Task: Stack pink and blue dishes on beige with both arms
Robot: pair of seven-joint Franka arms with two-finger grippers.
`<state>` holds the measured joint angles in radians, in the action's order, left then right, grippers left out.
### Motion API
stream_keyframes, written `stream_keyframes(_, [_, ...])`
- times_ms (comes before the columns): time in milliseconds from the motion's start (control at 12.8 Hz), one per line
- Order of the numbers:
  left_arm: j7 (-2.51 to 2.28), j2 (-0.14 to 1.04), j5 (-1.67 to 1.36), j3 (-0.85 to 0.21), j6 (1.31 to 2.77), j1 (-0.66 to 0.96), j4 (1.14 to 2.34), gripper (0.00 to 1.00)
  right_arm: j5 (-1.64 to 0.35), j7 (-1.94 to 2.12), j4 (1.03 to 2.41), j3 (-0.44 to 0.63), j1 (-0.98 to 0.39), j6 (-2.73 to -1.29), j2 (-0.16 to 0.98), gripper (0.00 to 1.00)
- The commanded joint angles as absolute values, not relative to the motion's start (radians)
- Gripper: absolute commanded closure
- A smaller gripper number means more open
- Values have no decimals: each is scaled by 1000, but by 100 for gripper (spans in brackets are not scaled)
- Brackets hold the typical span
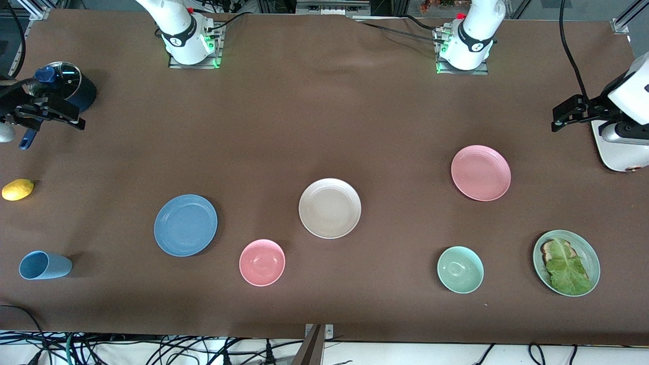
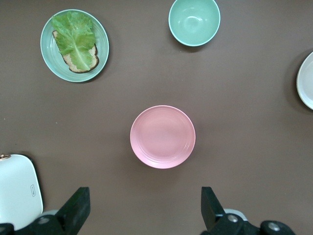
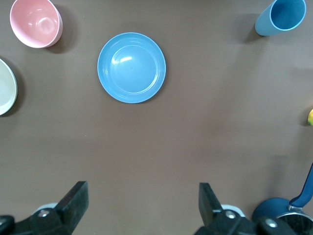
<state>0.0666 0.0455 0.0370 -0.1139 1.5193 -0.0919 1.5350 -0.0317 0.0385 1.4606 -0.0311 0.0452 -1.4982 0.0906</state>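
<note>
1. Since nothing is stacked yet, the step in hand looks like the first reach: each arm should go for the plate on its own half of the table (image 1: 324, 116).
2. Left gripper (image 2: 143, 208) hangs with its jaws spread wide and empty, up over the table toward the left arm's end; its wrist view looks straight down on the pink plate (image 1: 480, 172).
3. Right gripper (image 3: 142, 208) is likewise spread and empty, up over the right arm's end of the table near the lidded dark pot (image 1: 65, 88); the blue plate (image 1: 185, 224) shows in its wrist view.
4. Beige plate (image 1: 330, 208) sits about midway along the table, between the 2 coloured plates and well apart from both.
5. My advice: come down at a plate's rim, 1 finger over the rim and 1 under, since a flat plate offers no other hold.
6. Take care not to mistake the pink bowl (image 1: 262, 262), which lies nearer the front edge between the blue and beige plates, or the blue cup (image 1: 44, 265) standing upright near the front corner.
7. Keep clear of the green bowl (image 1: 460, 269) and the green plate with toast and lettuce (image 1: 566, 262), and the lemon (image 1: 17, 189).
8. Send the arms to the beige plate 1 at a time, so they do not meet over it.
</note>
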Motion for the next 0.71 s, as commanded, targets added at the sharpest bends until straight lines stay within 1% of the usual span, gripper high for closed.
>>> stream_keyframes(0, [89, 41, 43, -118, 1508, -92, 1529, 0, -28, 34, 1473, -35, 46, -1493, 71, 0])
stream_keyframes(627, [89, 43, 43, -118, 1508, -89, 1531, 0, -28, 34, 1473, -37, 46, -1480, 69, 0])
